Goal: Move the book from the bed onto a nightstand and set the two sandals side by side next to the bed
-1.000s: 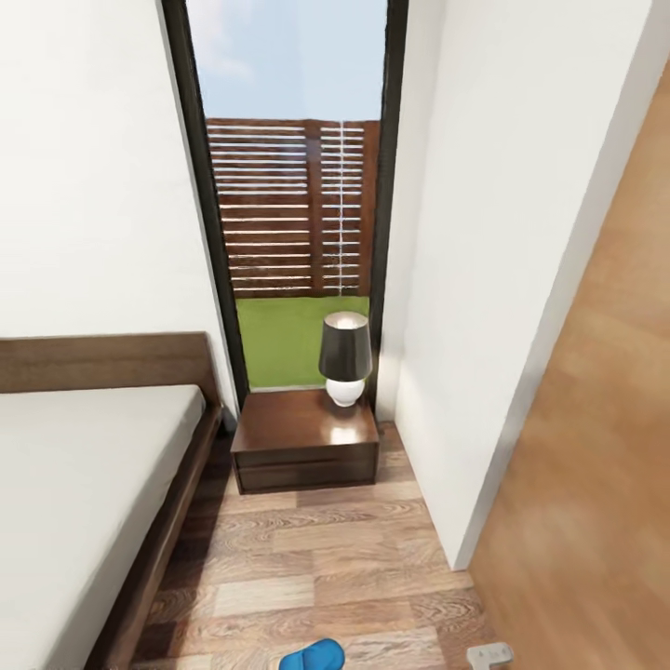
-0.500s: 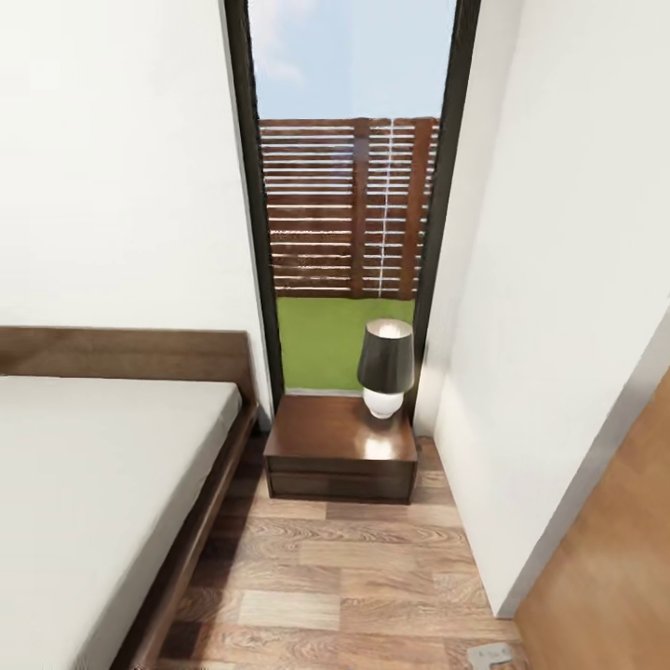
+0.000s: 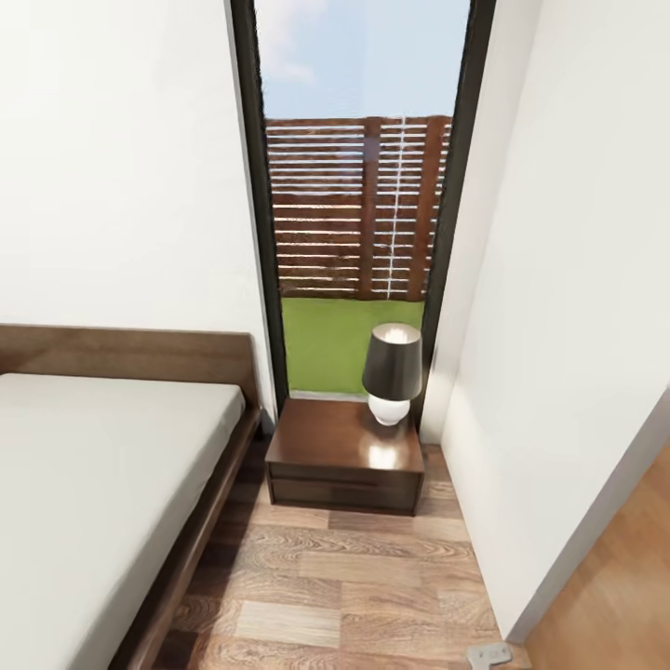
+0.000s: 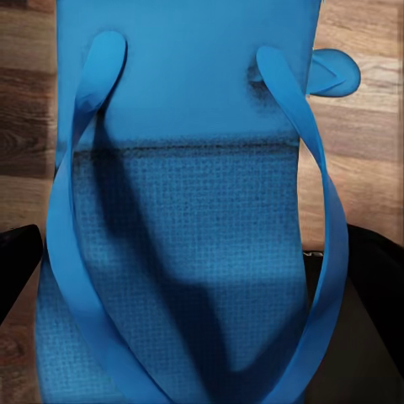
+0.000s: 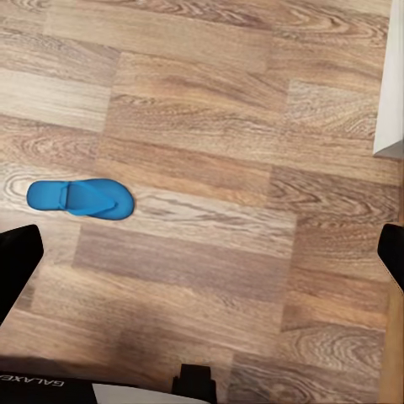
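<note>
A bright blue sandal (image 4: pixel 181 210) is seen close up in the left wrist view, sole textured in a fine grid and two thin blue straps running from the toe end outward; it is held in the left pincer (image 4: pixel 194 278), whose dark fingers (image 4: pixel 18 257) are seen pressed at either edge of the sole; behind it a tip of the second sandal (image 4: pixel 337 71) is seen on the floor. In the right wrist view the second sandal (image 5: pixel 81 199) is shown lying flat on the light brown plank floor (image 5: pixel 219 168), straps up, well apart from a white wall corner (image 5: pixel 390 93); the right pincer (image 5: pixel 202 269) is spread wide, nothing being held between its dark fingers (image 5: pixel 17 265); the lettering "GALAXEA" is read upside down on the arm's body at the frame edge. In the head view the bed (image 3: pixel 102 484), dark-framed with a pale grey mattress, is placed at the left; the nightstand (image 3: pixel 344 456), dark and glossy with two drawer fronts, is set just right of it beneath a tall dark-framed window (image 3: pixel 358 186) showing a slatted fence and grass; a lamp (image 3: pixel 391 372) with dark shade and white base is stood on its far right part; a white wall (image 3: pixel 568 307) narrows the passage at the right; a small white block (image 3: pixel 489 654) lies on the floor by the wall's foot.
</note>
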Motion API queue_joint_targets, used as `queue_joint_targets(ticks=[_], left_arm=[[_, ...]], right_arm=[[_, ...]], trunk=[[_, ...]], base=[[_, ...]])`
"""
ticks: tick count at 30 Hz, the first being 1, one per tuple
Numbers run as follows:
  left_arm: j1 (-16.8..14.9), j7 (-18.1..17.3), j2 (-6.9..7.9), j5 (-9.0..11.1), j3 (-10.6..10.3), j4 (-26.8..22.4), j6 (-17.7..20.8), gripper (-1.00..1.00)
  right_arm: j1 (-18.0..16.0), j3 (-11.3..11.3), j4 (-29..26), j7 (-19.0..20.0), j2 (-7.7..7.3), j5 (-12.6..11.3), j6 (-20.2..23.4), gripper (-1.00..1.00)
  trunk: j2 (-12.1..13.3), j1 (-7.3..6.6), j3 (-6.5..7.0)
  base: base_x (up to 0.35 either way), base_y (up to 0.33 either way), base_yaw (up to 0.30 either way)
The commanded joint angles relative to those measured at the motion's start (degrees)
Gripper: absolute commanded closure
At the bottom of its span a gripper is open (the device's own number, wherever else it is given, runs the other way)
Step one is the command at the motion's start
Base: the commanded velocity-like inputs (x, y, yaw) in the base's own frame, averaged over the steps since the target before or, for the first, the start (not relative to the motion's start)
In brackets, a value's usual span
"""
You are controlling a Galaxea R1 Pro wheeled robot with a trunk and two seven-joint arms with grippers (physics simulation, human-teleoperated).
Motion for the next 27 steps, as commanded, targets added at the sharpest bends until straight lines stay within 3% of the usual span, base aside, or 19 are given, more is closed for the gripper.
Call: queue_joint_targets(ticks=[1, 12, 27], left_arm=[[0.0, 0.1, -0.01, 0.4, -0.2, 0.1, -0.2, 1.0], [0.0, 0.1, -0.01, 0.4, -0.2, 0.1, -0.2, 1.0], [0.0, 0.2, -0.01, 0.4, -0.4, 0.1, -0.2, 1.0]], right_arm=[[0.0, 0.3, 0.0, 0.0, -0.05, 0.1, 0.0, -1.0], [0.0, 0.3, 0.0, 0.0, -0.05, 0.1, 0.0, -1.0], [0.0, 0.3, 0.3, 0.0, -0.05, 0.1, 0.0, -1.0]], trunk=[[-0.1, 0.02, -0.07], [-0.1, 0.02, -0.07], [-0.1, 0.02, -0.07]], base=[[0.119, -0.105, 0.017], [0.104, -0.137, 0.151], [0.013, -0.061, 0.04]])
